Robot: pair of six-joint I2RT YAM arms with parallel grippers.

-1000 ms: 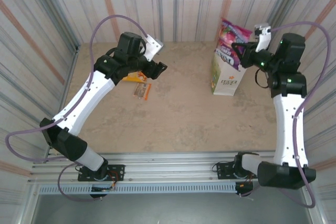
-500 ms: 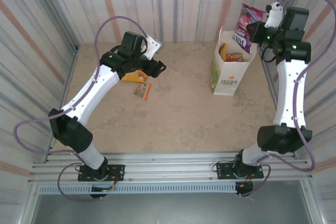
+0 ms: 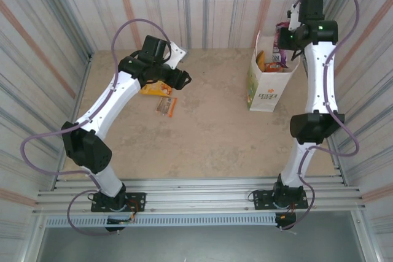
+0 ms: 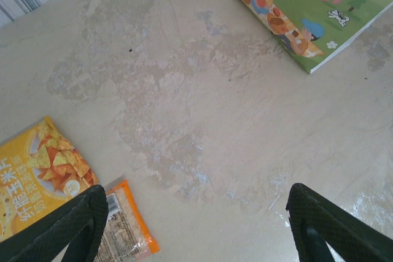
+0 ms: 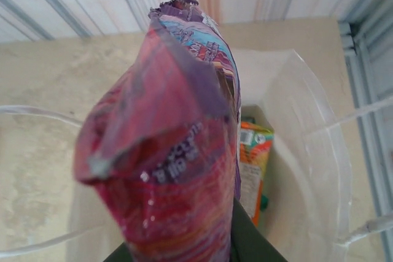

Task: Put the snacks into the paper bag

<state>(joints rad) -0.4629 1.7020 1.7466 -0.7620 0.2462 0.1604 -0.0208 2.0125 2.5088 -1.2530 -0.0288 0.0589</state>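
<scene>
Progress: partway. Paper bag (image 3: 265,93), just below right pincer (image 3: 287,36), already holds orange-green packet (image 5: 253,151). Right pincer clamped on purple packet (image 5: 178,145); long axis runs straight out from fingers, crimped end pointing ahead, over bag mouth. Left pincer (image 4: 196,219) jaws apart, empty; yellow-orange packet (image 4: 34,176) and brown-orange bar (image 4: 126,228) beside one finger on surface (image 4: 202,102), not yet bagged.

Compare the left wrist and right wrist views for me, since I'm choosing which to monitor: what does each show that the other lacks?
Left wrist: the yellow-orange packet and small orange bar lying near the open left gripper. Right wrist: the purple packet held over the paper bag's open mouth, an orange-green packet inside. Both: the paper bag and the table; the left wrist sees the bag's printed side.
</scene>
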